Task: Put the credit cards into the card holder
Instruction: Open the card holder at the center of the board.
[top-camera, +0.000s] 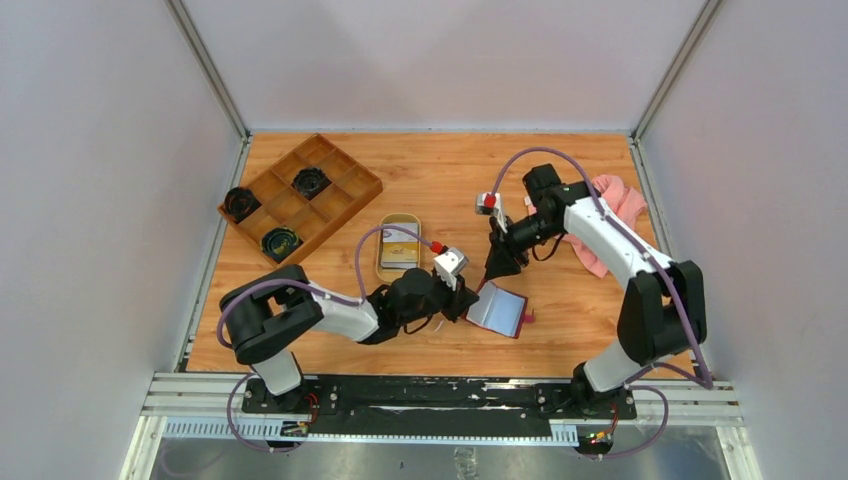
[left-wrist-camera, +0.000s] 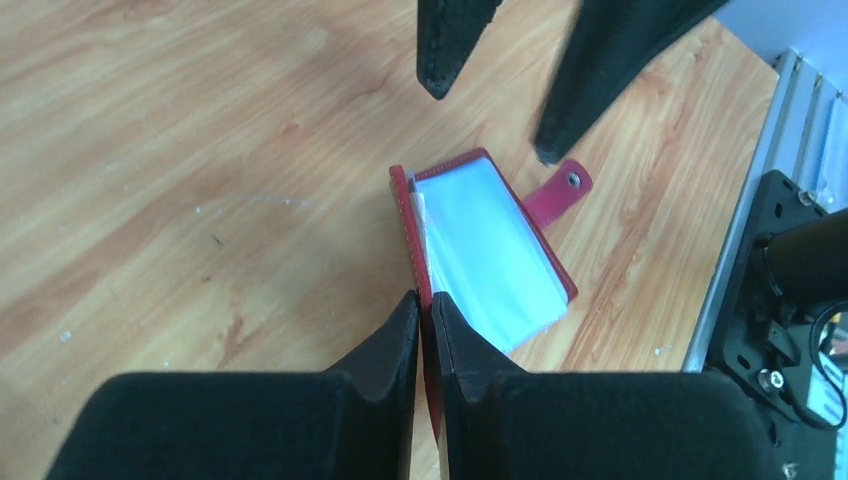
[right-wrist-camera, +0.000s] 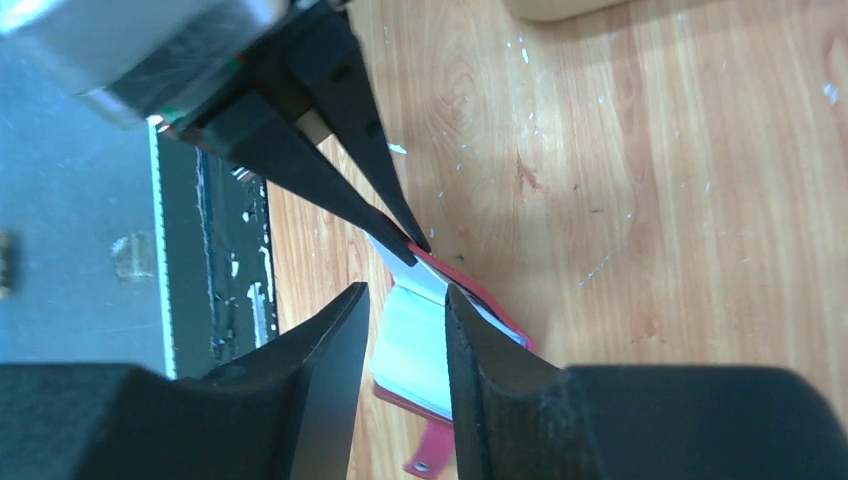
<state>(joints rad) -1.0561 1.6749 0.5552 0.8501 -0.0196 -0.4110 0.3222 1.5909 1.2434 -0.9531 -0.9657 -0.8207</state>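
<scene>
The card holder (top-camera: 500, 312) lies open on the wooden table (top-camera: 440, 170), just right of centre near the bottom of the overhead view, its pale clear sleeves facing up and its snap tab (left-wrist-camera: 560, 194) sticking out to the side. The left claw (left-wrist-camera: 424, 300) is closed on the card holder's upright red cover, pinching its edge between both fingers. The right claw (right-wrist-camera: 405, 292) hangs just above the sleeves with its fingers spread and nothing between them. The credit cards (top-camera: 397, 252) sit in the oval tray (top-camera: 395, 279), up and to the left of the card holder, apart from it.
</scene>
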